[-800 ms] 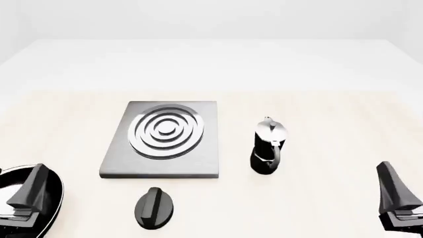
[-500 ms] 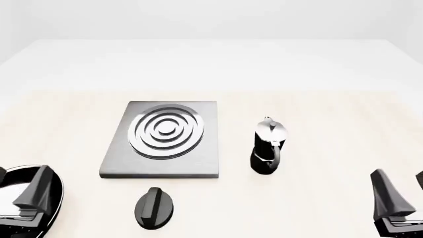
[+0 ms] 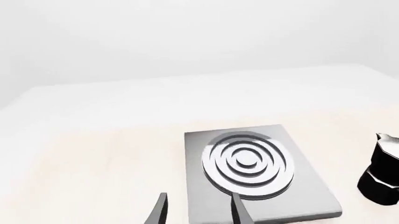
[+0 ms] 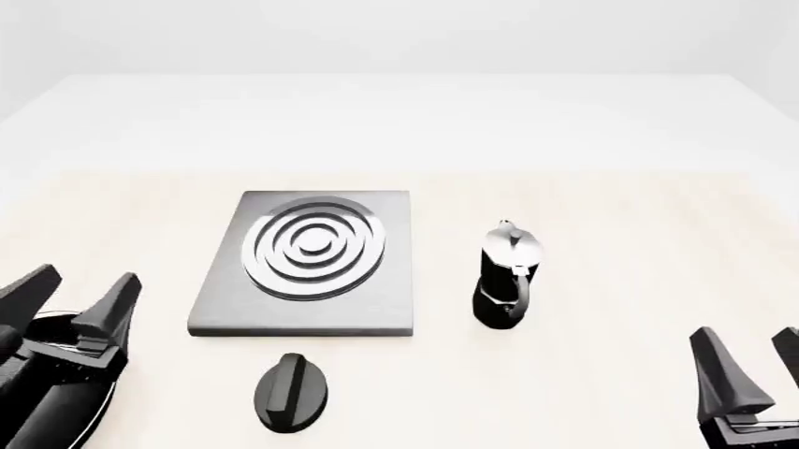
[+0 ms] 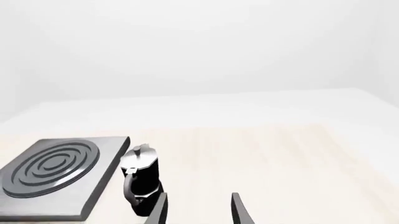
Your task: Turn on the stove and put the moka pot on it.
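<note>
Moka pot [image 4: 506,277] stands right of the stove [image 4: 307,263]; both tools' fingers apparently apart, empty.

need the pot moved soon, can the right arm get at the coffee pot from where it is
Probably yes. The right gripper is open, and only bare table lies between it and the coffee pot. The pot stands upright beside the stove, apart from it.
</note>
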